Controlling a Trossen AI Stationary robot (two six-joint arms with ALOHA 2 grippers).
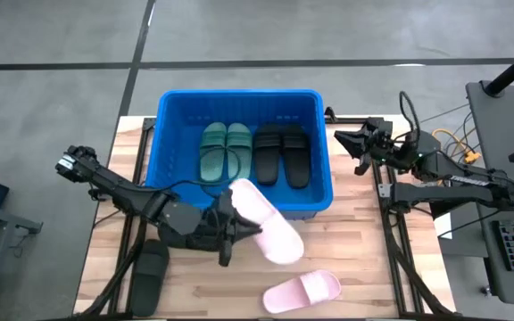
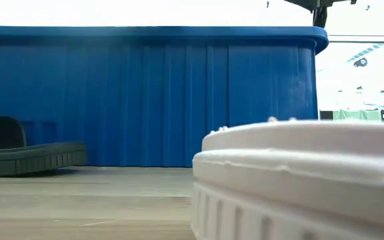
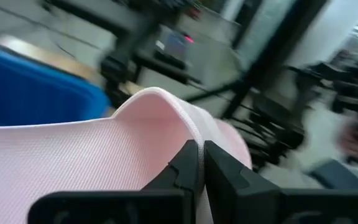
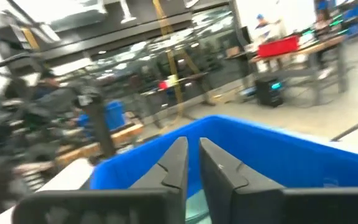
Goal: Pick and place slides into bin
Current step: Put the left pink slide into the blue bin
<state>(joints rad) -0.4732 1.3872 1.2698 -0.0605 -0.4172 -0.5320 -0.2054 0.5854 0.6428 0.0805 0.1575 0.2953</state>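
Blue bin (image 1: 163, 134) held four slides; our left gripper (image 1: 232, 223) pinched a pink slide (image 1: 266, 223) at its six o'clock rim, right gripper (image 1: 357, 148) pressed together, three left on the bench (image 1: 364, 267).

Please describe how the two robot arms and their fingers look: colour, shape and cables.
Both arms are dark, nearly black, built of jointed segments. The left arm has a bulky wrist block; the right arm carries loose black cables. Each ends in two slim, dark, tapered fingers, seen also on the right gripper.

- One blue bin (image 1: 163, 134) is seen.
- Two green slides (image 1: 226, 150) are counted.
- Four black slides (image 1: 281, 153) are counted.
- Two pink slides (image 1: 270, 223) are counted.
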